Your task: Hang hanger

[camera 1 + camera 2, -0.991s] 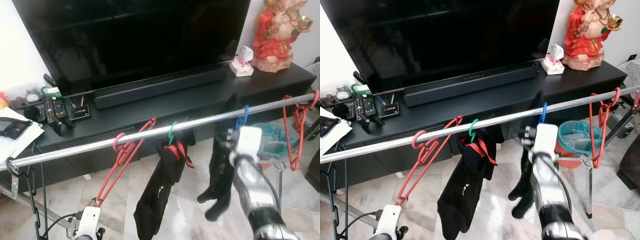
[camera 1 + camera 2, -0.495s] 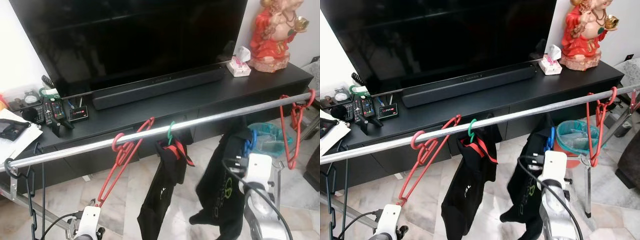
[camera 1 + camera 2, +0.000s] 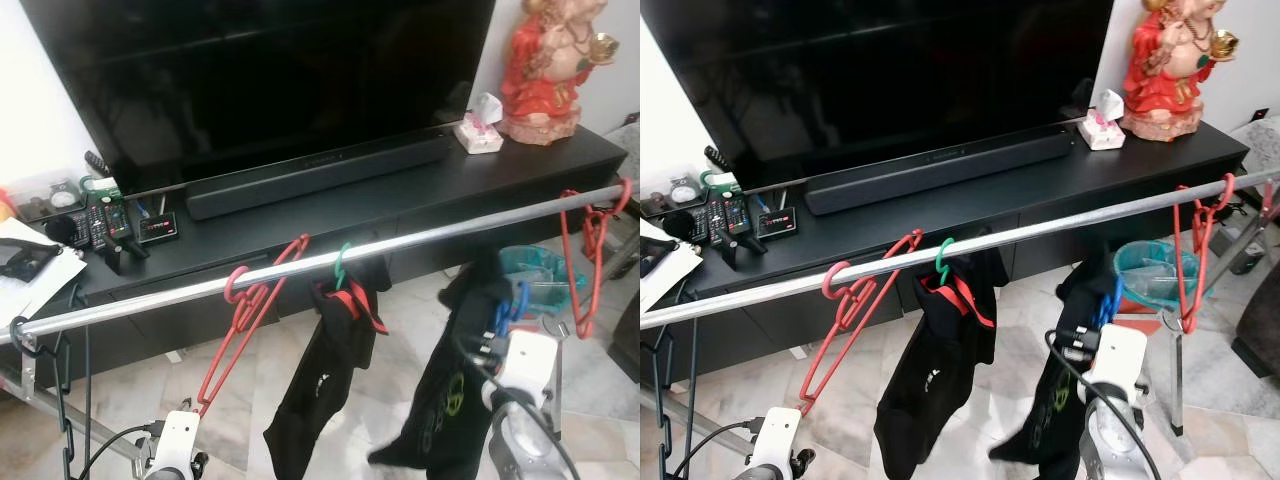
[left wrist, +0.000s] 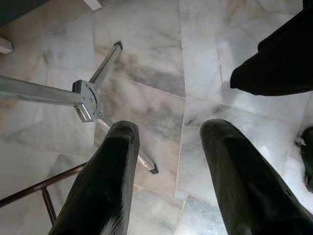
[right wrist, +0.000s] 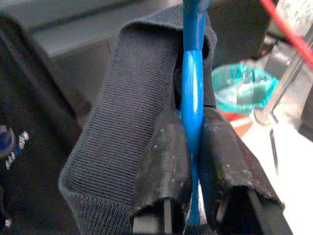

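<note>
Right gripper [image 5: 193, 147]: the 2 black fingers [image 5: 164, 161] are pressed flat against either side of the blue hanger [image 5: 192, 78], no gap visible between pads and plastic. The blue hanger carries a dark ribbed garment [image 5: 132, 98] draped over it; in the head views this black garment [image 3: 450, 380], with a green print, hangs below the silver rail [image 3: 420, 238], under its right half, and the hanger's blue hook [image 3: 505, 305] sits beneath the rail, not over it. Left gripper [image 4: 168, 161]: the 2 fingers stand well apart, holding nothing, pointed down at the marble floor [image 4: 146, 63] over a metal foot of the rack [image 4: 90, 100]. On the rail, left part: 1 red hanger [image 3: 250, 310] tilted, then a green hook [image 3: 343, 265] bearing another black garment [image 3: 325, 370]. At the rail's right end: 1 more red hanger [image 3: 585, 250]. Behind the rail, a black TV bench [image 3: 400, 205] with a soundbar [image 3: 320, 172].
</note>
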{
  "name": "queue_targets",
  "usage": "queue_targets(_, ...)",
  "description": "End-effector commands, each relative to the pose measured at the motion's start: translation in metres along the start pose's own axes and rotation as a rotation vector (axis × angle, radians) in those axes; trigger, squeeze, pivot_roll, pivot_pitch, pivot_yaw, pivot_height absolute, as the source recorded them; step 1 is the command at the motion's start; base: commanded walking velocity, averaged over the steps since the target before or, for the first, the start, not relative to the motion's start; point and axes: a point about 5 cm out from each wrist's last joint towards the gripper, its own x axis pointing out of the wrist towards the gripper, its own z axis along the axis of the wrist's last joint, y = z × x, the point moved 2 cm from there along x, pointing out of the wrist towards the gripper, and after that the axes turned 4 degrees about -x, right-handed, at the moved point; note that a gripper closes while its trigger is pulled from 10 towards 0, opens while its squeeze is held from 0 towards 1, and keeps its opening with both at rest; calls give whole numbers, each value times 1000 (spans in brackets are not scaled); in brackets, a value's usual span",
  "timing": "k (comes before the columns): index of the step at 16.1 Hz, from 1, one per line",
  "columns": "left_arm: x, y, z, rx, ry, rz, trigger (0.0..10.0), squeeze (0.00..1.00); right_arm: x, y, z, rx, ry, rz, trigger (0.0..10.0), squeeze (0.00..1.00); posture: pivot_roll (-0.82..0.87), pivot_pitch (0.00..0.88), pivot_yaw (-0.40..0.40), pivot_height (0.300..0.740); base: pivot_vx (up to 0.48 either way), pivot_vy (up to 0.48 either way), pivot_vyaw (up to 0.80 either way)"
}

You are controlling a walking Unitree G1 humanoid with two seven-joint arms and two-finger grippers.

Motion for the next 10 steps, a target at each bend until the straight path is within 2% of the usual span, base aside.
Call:
queue_targets(1, -2, 8, -7, 18, 29, 19, 10000, 0, -2, 0, 26, 25, -128, -4, 10000, 0, -213, 0, 73, 740, 0, 0, 0)
queue_targets(3, -2, 10, -9, 23, 34, 18, 10000, 0, -12, 8, 33, 2, -172, 27, 10000, 0, -217, 0, 82, 740, 0, 0, 0)
queue_targets(5, -3, 13, -10, 28, 39, 19, 10000, 0, -30, 19, 36, -47, -201, 85, 10000, 0, -217, 0, 87, 740, 0, 0, 0)
queue_targets(7, -3, 14, -11, 25, 44, 22, 10000, 0, -43, 22, 36, -71, -200, 119, 10000, 0, -224, 0, 92, 740, 0, 0, 0)
queue_targets(10, -3, 16, -13, 24, 51, 24, 10000, 0, -52, 25, 39, -113, -209, 184, 10000, 0, -234, 0, 95, 740, 0, 0, 0)
